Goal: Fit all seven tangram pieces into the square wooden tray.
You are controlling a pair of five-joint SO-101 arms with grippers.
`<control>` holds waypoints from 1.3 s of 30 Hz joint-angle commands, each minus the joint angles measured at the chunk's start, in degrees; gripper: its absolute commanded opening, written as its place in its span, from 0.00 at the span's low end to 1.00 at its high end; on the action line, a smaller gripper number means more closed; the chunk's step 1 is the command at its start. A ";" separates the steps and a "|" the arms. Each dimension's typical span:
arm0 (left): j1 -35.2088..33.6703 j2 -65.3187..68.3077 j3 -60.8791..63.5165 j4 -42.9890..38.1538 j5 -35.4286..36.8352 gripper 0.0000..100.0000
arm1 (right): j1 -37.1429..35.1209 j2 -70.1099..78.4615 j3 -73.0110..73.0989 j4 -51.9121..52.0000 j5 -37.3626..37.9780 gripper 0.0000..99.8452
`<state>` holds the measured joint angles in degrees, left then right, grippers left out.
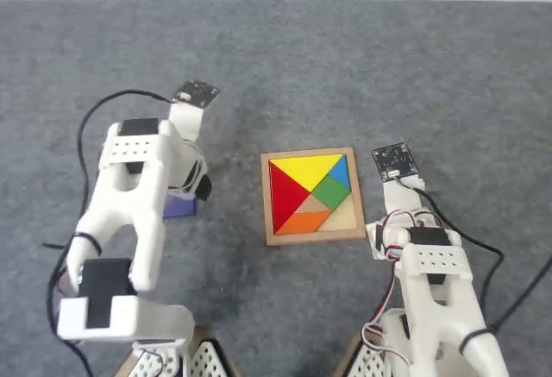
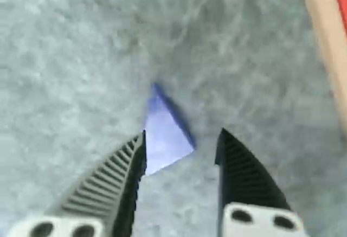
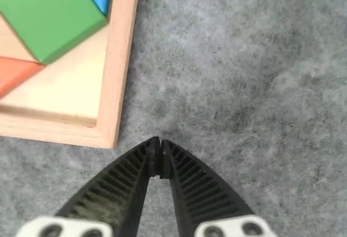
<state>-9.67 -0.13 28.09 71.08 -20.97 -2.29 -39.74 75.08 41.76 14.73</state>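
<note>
The small blue-purple wooden triangle (image 2: 162, 134) lies flat on the grey felt table (image 1: 388, 75). It is well apart from the square wooden tray (image 1: 312, 237), over on my left arm's side.

I think the triangle is light and hard and will not bend or break. Its sides look smooth, so it could slip. It is flat and low too, so I would have to go right down to the felt to catch it. Its sides slant to a point, and a squeeze on two slanted sides could make it pop out. I would pinch it across the wide part, with one finger on the long side and the other on the corner across from it. The left wrist picture is fuzzy, so I may be wrong about which way the long side faces.

My left hand (image 2: 182, 134) hangs over the triangle and points down, with its fingers apart. One finger is right at the piece's edge and the other stands off to the side. It holds nothing.

My right hand (image 3: 160, 142) sits low over the felt, just beside a corner of the tray. Its fingers are pressed together with nothing between them. Near the green square wooden piece (image 3: 51, 14) there is a bare patch of wood (image 3: 65, 85) in that corner. I guess the triangle goes there.
</note>
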 commanded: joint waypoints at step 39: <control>5.45 -7.74 5.93 -0.44 -6.15 0.08 | -0.48 -1.98 -0.44 -0.84 0.70 0.01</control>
<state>-7.91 -2.59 35.56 69.23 -30.64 -2.29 -39.74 75.08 41.76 14.73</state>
